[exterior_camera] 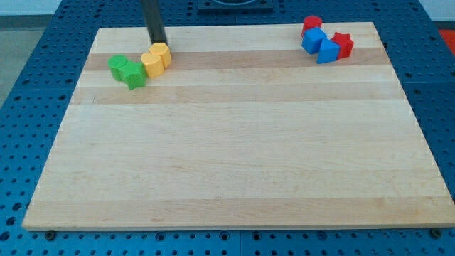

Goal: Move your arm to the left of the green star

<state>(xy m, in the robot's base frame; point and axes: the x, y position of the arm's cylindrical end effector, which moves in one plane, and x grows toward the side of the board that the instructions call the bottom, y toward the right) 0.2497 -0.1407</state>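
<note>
Camera view: wooden counter [234,163] on a blue pegboard [28,85]. Rod [153,18] descends from the view's top; my tip [159,43] rests near the counter's top edge, just above the yellow blocks [156,59] and close to touching them. No hand is fitted to this arm, only the bare rod, so nothing is held. Green blocks [126,71], two pieces pressed together, lie just to the view's left of the yellow pair, touching or nearly so; which of the two is the green star cannot be told with certainty, though the lower-right piece [134,75] looks more star-like. At the view's top right, well apart from the tip, sits a cluster of red blocks [343,44] and blue blocks [320,44]. Progress, as judged: the tip stands up and to the right of the green pair, so the goal position on their left side is not yet reached; a path around the top of the green pieces remains.
</note>
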